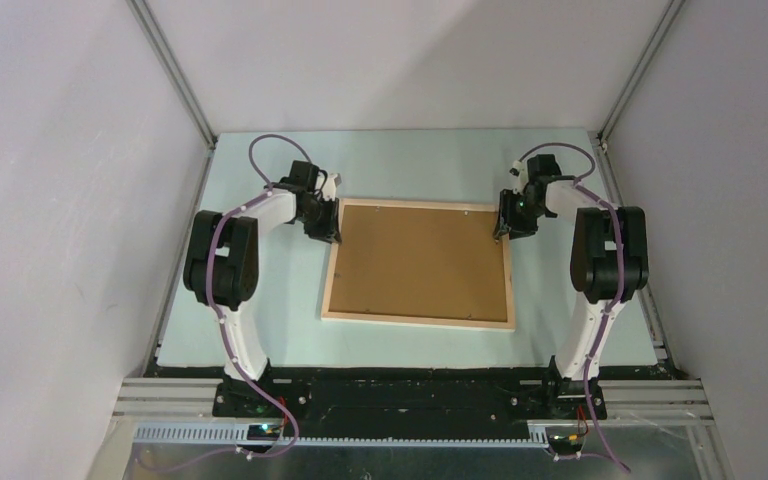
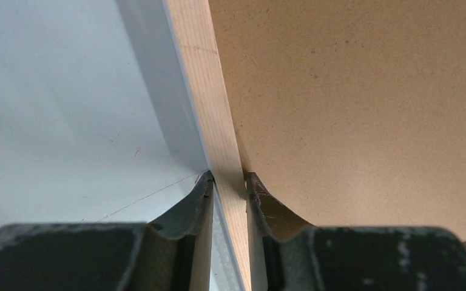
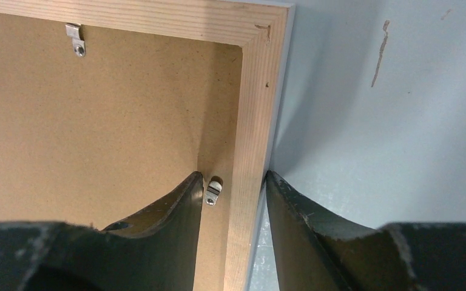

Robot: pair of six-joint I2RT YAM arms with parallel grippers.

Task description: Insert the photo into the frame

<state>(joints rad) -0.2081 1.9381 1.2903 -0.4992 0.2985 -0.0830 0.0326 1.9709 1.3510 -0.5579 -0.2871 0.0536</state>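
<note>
The frame (image 1: 415, 322) of pale wood rails lies face down on the table, with a brown backing board (image 1: 418, 262) set inside it. The photo is hidden. My left gripper (image 1: 328, 236) is at the far end of the frame's left rail (image 2: 209, 109). In the left wrist view its fingers (image 2: 227, 182) are closed on that rail from both sides. My right gripper (image 1: 505, 232) is at the far end of the right rail (image 3: 256, 109). It (image 3: 233, 182) stands open astride the rail, the outer finger against the wood and the inner finger apart over the board.
A small metal retaining clip (image 3: 212, 191) sits on the board between my right inner finger and the rail. Another clip (image 3: 74, 37) sits by the far rail. The pale table (image 1: 260, 330) is walled in by grey panels on three sides.
</note>
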